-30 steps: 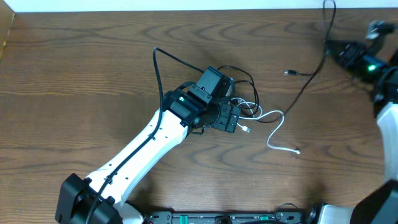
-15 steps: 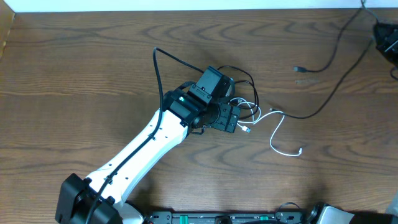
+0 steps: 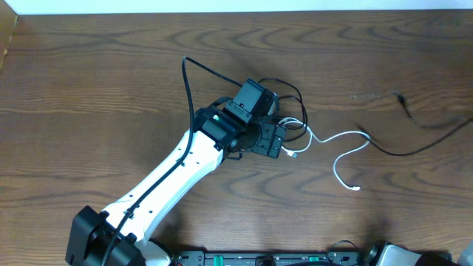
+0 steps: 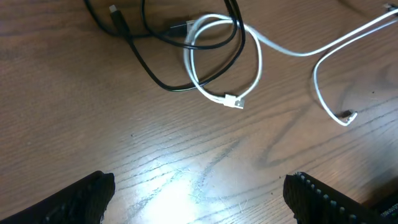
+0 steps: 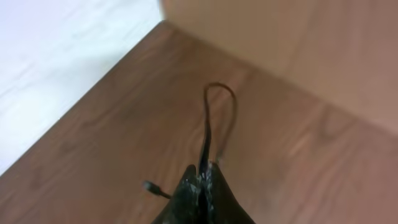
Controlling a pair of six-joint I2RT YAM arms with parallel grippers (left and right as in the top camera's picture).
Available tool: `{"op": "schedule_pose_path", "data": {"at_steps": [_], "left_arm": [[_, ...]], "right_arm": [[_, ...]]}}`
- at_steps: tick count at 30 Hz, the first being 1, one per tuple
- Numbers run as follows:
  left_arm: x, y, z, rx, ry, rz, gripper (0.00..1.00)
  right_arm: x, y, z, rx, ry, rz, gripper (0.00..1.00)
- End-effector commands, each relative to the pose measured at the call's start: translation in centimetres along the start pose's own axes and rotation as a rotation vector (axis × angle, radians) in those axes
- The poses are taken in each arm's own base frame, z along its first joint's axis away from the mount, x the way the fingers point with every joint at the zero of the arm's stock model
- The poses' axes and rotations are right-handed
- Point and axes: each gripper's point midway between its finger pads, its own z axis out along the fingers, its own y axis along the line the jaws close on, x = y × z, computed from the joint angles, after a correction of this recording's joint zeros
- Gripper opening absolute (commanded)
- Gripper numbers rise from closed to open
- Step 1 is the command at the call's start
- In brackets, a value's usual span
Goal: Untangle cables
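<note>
The cables [image 3: 295,122] lie near the middle of the wooden table [image 3: 103,81], just in front of the left gripper [image 3: 272,140]. In the left wrist view this gripper [image 4: 199,182] is wide open; its two dark fingers [image 4: 81,199] stand far apart at the lower corners and nothing is between them; it is over bare wood, a little short of the tangle.

In the tangle the white cable [image 4: 217,59] makes one round loop, and the thin black loops [image 4: 155,78] pass through and over it; one white plug [image 4: 233,101] rests on the wood just below the loop. The rest of the white cable runs away to the right, bends back and ends in a second plug [image 4: 346,116], well apart from the loop.

From overhead, the far black cable [image 3: 399,154] lies alone at the right side of the table and goes out over the right edge of the picture; one end of it is near the bend of the white cable [image 3: 336,166], and I cannot tell whether they touch. The right gripper [image 5: 202,183] is closed tight on this far black cable [image 5: 208,130], which rises from the fingertips, curls over and comes down again; this view is blurred; a small plug end [image 5: 149,185] shows to the left of the fingertips.
</note>
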Motion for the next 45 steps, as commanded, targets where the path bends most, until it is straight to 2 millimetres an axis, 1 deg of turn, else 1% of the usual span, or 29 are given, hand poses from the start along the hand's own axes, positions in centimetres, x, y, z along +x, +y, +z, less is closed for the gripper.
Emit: {"op": "schedule_pose_path", "data": {"at_steps": [1,2,5,8,10,14,16,17,19,20,21,22,23,27,30,33,35,37,39,41,43,45], "left_arm": [[0.3,0.3,0.3,-0.015,0.015,-0.006,0.92],[0.4,0.3,0.3,-0.015,0.015,-0.006,0.92],[0.4,0.3,0.3,-0.015,0.016,-0.006,0.92],[0.5,0.4,0.3,-0.017,0.021,-0.007,0.92],[0.5,0.4,0.3,-0.018,0.022,-0.007,0.92],[0.5,0.4,0.3,-0.017,0.023,-0.007,0.92],[0.6,0.4,0.3,-0.018,0.026,-0.008,0.92],[0.7,0.4,0.3,-0.02,0.028,-0.008,0.92],[0.7,0.4,0.3,-0.02,0.03,-0.009,0.92],[0.7,0.4,0.3,-0.02,0.03,-0.009,0.92],[0.7,0.4,0.3,-0.02,0.029,-0.008,0.92],[0.7,0.4,0.3,-0.02,0.028,-0.008,0.92],[0.7,0.4,0.3,-0.02,0.028,-0.008,0.92],[0.7,0.4,0.3,-0.02,0.028,-0.008,0.92],[0.7,0.4,0.3,-0.02,0.028,-0.008,0.92],[0.7,0.4,0.3,-0.02,0.028,-0.008,0.92],[0.7,0.4,0.3,-0.02,0.028,-0.008,0.92],[0.7,0.4,0.3,-0.02,0.028,-0.008,0.92],[0.7,0.4,0.3,-0.02,0.028,-0.008,0.92],[0.7,0.4,0.3,-0.02,0.028,-0.008,0.92],[0.7,0.4,0.3,-0.02,0.028,-0.008,0.92],[0.7,0.4,0.3,-0.02,0.028,-0.008,0.92]], "right_arm": [[-1.2,-0.9,-1.0,0.036,-0.043,-0.009,0.01],[-0.9,-0.6,-0.9,0.02,-0.026,-0.013,0.01],[0.1,-0.8,-0.6,0.033,0.013,-0.036,0.01],[0.9,-0.9,0.0,0.046,0.05,-0.113,0.01],[1.5,-1.2,0.8,0.07,0.079,-0.154,0.01],[2.7,-2.3,2.5,0.164,0.13,-0.191,0.01],[3.4,-2.2,3.4,0.174,0.159,-0.195,0.03],[3.9,-1.8,3.8,0.156,0.179,-0.191,0.15],[5.0,-0.1,4.5,0.063,0.231,-0.185,0.47],[5.7,0.9,4.6,0.008,0.261,-0.18,0.56],[6.4,2.0,4.6,-0.058,0.296,-0.173,0.63],[7.0,2.8,4.5,-0.107,0.324,-0.169,0.69],[7.6,3.5,4.2,-0.155,0.354,-0.163,0.72],[9.8,5.2,2.9,-0.278,0.464,-0.149,0.75],[12.4,5.7,1.2,-0.344,0.585,-0.184,0.77],[14.8,5.2,0.1,-0.329,0.68,-0.235,0.78],[16.1,4.8,-0.2,-0.307,0.724,-0.261,0.75],[17.5,4.1,-0.2,-0.275,0.767,-0.281,0.72],[19.1,3.8,-0.1,-0.263,0.812,-0.293,0.72],[20.8,3.4,-0.1,-0.25,0.86,-0.307,0.72],[22.7,3.0,-0.1,-0.231,0.912,-0.315,0.69],[24.6,2.0,0.1,-0.171,0.959,-0.3,0.67]]}}
